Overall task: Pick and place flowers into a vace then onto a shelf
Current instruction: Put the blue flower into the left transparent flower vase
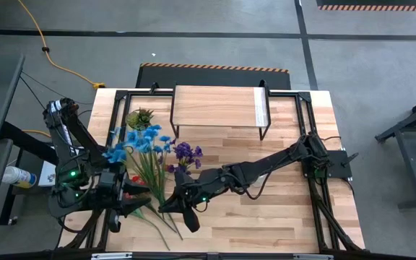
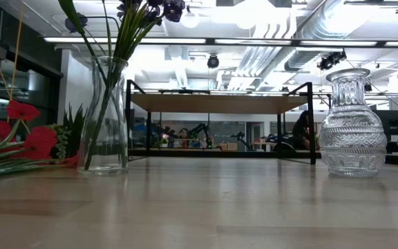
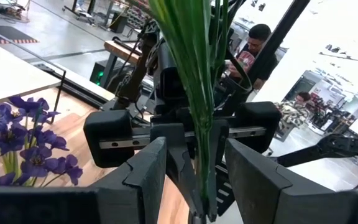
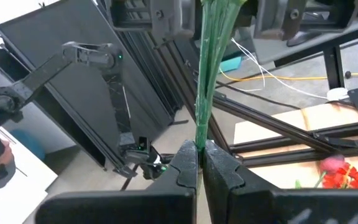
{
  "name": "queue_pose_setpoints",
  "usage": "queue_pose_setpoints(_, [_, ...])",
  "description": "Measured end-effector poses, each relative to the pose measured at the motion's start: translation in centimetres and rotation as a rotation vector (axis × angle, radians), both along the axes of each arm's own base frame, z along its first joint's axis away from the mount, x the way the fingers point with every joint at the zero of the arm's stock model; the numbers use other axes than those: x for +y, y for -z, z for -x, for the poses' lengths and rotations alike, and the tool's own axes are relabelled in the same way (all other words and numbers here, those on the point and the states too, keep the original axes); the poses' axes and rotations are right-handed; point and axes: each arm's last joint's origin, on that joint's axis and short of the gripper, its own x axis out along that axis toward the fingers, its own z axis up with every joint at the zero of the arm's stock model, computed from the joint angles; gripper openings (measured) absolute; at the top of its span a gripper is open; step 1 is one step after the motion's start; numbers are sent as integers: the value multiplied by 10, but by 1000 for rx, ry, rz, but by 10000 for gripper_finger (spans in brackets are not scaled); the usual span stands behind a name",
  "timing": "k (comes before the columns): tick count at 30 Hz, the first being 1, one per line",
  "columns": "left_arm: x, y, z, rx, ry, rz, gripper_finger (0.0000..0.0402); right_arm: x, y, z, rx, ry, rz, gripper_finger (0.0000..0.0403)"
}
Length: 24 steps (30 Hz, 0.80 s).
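Near the table's front left, my right gripper (image 1: 173, 204) (image 4: 199, 155) is shut on a bundle of green flower stems (image 4: 201, 93). My left gripper (image 1: 130, 198) (image 3: 194, 149) faces it, open, with one finger on either side of the same stems (image 3: 197, 81), apart from them. Blue blooms (image 1: 139, 141) spread out beyond both grippers. Purple blooms (image 1: 186, 153) (image 3: 23, 137) top stems standing in a clear glass vase (image 2: 106, 117). Red blooms (image 2: 19, 138) (image 4: 347, 174) lie on the tabletop. The shelf (image 1: 215, 107) (image 2: 220, 104) stands at the far edge. My right gripper pinches the bundle of several green stems (image 4: 199, 134) between its two fingers, which lie across the stems. From the fingers the stems run up toward the blue blooms.
A second, ribbed glass vase (image 2: 354, 124) stands to the right in the low view, holding nothing. A small spiky green plant (image 1: 141, 117) sits left of the shelf. Loose stems (image 1: 161, 227) lie near the front edge. Bare wood (image 1: 266, 209) stretches to the right of the grippers.
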Motion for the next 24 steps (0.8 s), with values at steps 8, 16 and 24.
queue_pose_setpoints(8, [0, 0, 0, -1, 14, 5, 200, 0, -1, 0, -16, 4, -6, 0])
queue_pose_setpoints(16, [0, 0, 0, -1, 16, 5, 200, -6, 3, -7, -27, 17, -51, 0])
queue_pose_setpoints(24, [0, 0, 0, 2, 13, -25, 200, -7, 1, -7, -39, 12, -63, 0])
